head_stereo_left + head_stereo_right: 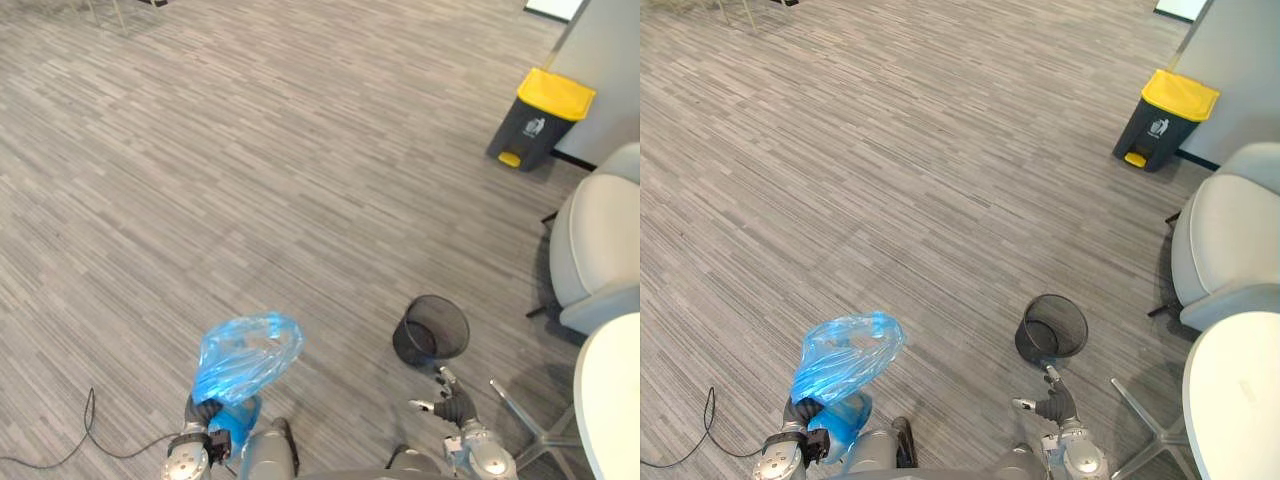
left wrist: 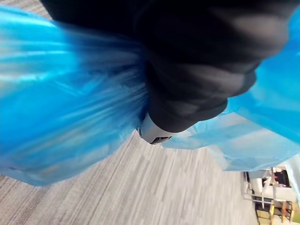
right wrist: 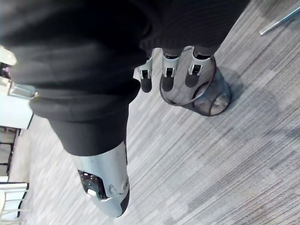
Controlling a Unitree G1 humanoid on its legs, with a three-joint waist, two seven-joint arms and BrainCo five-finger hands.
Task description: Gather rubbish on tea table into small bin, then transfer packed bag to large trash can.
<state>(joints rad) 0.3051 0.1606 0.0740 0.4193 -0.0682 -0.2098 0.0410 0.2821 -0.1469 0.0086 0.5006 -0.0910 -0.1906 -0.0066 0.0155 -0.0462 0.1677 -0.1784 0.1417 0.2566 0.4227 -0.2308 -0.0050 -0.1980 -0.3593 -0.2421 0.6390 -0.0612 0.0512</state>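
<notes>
Blue rubbish bag (image 1: 245,355) clamped in the left robot hand (image 1: 203,411) above the carpeted floor (image 1: 250,180), right robot hand (image 1: 452,402) held slack-fingered near the black mesh bin (image 1: 432,330), yellow-lidded trash can (image 1: 540,118) seen well apart.

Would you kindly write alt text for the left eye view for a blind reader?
The robot's left hand grips a blue plastic bag above grey carpet, while its right hand hangs open near a black mesh bin. A dark trash can with a yellow lid stands far off by the wall; a grey chair and white table edge sit at right.
</notes>
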